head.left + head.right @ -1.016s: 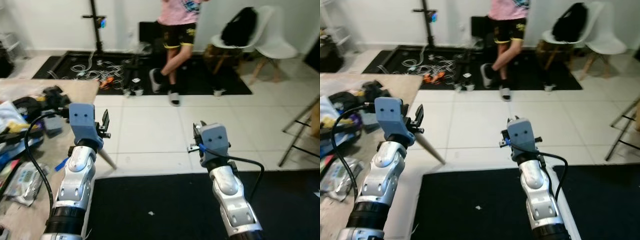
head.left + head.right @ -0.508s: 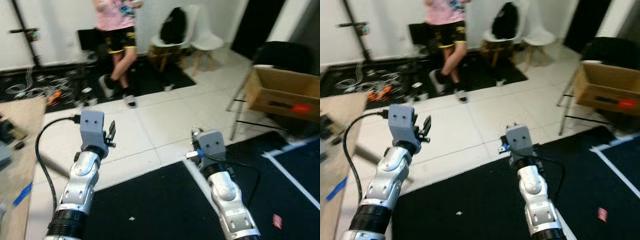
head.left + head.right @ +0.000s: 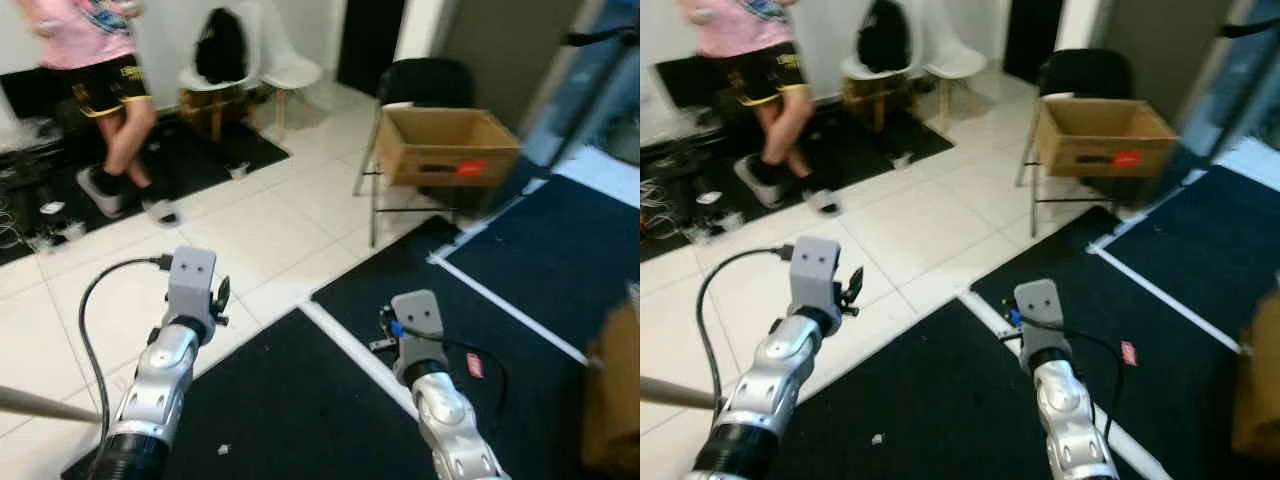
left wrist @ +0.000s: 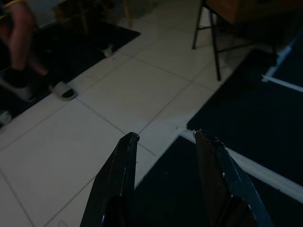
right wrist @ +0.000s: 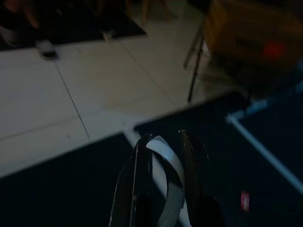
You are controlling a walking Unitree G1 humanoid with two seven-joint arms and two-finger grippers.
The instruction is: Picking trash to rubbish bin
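Note:
A small red scrap of trash lies on the dark carpet just right of my right gripper, and appears again as the red scrap. A tiny white scrap lies on the black mat near my left arm. My left gripper hangs open over the white tiles with nothing in it. In the right wrist view a white curved strip sits in line with the right gripper. Whether that strip is held or is the floor's white line, I cannot tell.
An open cardboard box rests on a black chair frame ahead to the right. A person stands at the far left near white chairs with a black bag. A white line borders the dark carpet. A brown object is at the right edge.
The whole view has swung to the right: the cluttered table has left the picture, and the cardboard box and dark carpet have come in. Both arms have swung to the right too and come down a little.

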